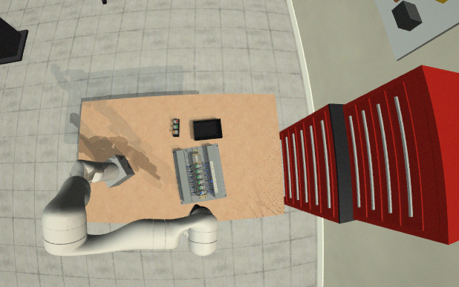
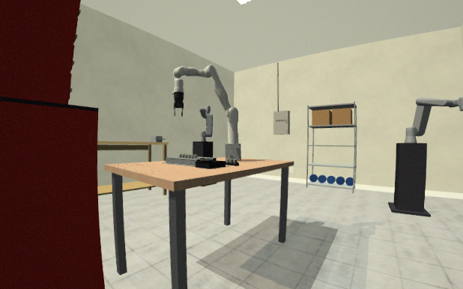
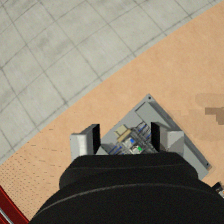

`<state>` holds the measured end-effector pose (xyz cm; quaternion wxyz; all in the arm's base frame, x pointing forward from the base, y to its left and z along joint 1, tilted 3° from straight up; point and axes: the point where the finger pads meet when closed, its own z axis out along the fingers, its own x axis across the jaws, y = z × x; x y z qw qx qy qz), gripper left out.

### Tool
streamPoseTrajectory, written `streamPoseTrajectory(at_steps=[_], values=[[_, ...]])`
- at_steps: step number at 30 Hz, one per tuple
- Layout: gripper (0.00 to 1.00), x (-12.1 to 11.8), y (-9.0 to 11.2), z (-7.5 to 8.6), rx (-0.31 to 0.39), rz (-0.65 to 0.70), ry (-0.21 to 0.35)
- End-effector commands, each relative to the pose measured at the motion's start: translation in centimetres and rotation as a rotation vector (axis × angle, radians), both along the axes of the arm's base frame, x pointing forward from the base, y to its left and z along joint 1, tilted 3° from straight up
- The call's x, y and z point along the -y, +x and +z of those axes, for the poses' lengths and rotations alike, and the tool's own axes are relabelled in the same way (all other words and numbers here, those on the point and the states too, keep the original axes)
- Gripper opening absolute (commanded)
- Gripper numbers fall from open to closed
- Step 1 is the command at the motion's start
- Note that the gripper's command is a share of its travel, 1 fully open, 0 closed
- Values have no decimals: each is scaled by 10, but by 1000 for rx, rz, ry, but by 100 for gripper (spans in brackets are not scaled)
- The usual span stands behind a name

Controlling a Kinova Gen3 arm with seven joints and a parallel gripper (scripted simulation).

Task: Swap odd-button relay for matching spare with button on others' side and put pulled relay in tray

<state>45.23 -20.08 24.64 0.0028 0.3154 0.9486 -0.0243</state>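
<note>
The grey relay rack [image 1: 199,174] lies on the wooden table, with a row of relays [image 1: 199,172] down its middle. Several of their buttons look green; the one at the near end looks blue. Three spare relays [image 1: 175,127] stand in a short row beyond the rack, with red, orange and green buttons. The black tray [image 1: 207,129] lies beside them. My gripper [image 2: 177,111] hangs open and empty, high above the table and over the near end of the rack [image 2: 184,159]. In the wrist view the open fingers frame one end of the rack [image 3: 167,137].
A red drawer cabinet [image 1: 379,160] stands just off the table's right edge. The arm's base [image 1: 202,230] sits at the left end of the table. Another table, a shelf [image 2: 331,144] and a second arm on a black pedestal [image 2: 410,172] stand farther off in the room.
</note>
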Motion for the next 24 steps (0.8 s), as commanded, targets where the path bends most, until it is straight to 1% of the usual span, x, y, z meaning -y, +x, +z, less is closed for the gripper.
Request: streamPoseTrajectory(at_steps=[1,2,3,17,19,20,24], values=[[100,-11,3,12,12,-1,0],[100,-11,3,12,12,-1,0],[100,-7,1,9,5,1,-1],[100,-44,2,49,12,-1,0],[100,-44,2,49,12,-1,0],[100,-39,0,46,6,0,-2],[100,-50,0,58,8,0,-1]])
